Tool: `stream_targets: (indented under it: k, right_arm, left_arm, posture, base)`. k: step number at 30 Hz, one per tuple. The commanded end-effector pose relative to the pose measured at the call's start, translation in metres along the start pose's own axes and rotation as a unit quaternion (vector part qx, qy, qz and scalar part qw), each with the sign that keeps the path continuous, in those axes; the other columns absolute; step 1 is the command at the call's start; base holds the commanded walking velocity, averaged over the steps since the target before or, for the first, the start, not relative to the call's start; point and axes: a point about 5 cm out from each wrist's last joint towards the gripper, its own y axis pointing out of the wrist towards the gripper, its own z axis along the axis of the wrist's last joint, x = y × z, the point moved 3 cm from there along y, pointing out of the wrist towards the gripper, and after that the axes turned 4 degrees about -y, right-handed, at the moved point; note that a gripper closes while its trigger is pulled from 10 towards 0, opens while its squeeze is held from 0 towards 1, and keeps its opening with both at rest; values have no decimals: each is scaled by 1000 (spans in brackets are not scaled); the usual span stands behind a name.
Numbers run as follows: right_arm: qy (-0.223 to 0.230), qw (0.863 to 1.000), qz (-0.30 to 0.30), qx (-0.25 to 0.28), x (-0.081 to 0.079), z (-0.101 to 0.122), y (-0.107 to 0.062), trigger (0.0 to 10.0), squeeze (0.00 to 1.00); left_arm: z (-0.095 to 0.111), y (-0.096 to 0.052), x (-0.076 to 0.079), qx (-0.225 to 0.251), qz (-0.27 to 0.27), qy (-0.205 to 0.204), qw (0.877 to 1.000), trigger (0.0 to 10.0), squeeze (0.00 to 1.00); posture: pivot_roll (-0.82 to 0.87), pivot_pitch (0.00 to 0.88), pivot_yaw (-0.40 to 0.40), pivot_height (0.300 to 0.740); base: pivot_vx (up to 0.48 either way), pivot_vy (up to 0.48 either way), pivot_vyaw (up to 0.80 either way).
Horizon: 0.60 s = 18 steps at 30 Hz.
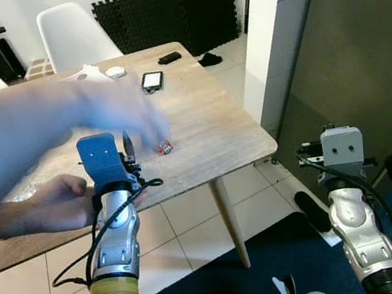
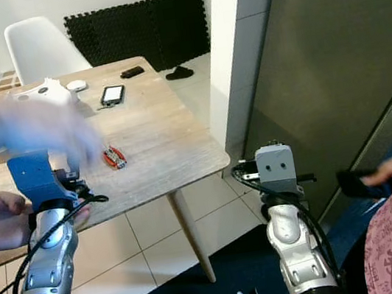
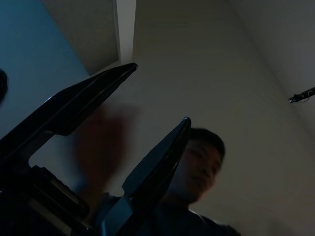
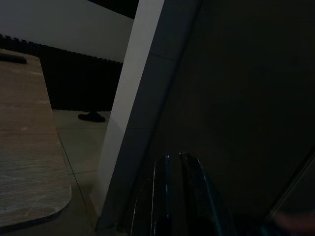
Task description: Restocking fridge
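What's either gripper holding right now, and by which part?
Nothing. Left gripper is open and empty, pointing roughly level; a person's hand grips that arm at the wrist. Right gripper is shut, empty, near the dark fridge door.

Domestic interior, probably a dining area: wooden table [image 1: 208, 126] on pale floor tiles [image 1: 194, 229], white moulded chair [image 1: 74, 33] behind it, dark fridge [image 2: 331, 58] beside a white pillar [image 1: 271, 31]. A phone [image 1: 152, 81] and small household items lie on the table; black foam mats [image 1: 167, 13] lean against the far wall
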Motion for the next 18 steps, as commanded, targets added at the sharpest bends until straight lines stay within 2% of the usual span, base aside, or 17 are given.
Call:
stream_targets:
  k: [1, 18]
  right_arm:
    - [2, 1000, -4, -8, 3, -3, -1, 10000, 0]
    - [1, 1000, -3, -9, 3, -3, -1, 10000, 0]
  left_arm:
    - [-8, -4, 3, -16, -4, -2, 1000, 10000, 0]
    - [-8, -3, 4, -16, -4, -2, 1000, 10000, 0]
  posture:
    - [-25, 2, -42, 740]
    - [-25, 0, -46, 740]
  base:
    - [0, 0, 0]
    - [0, 0, 0]
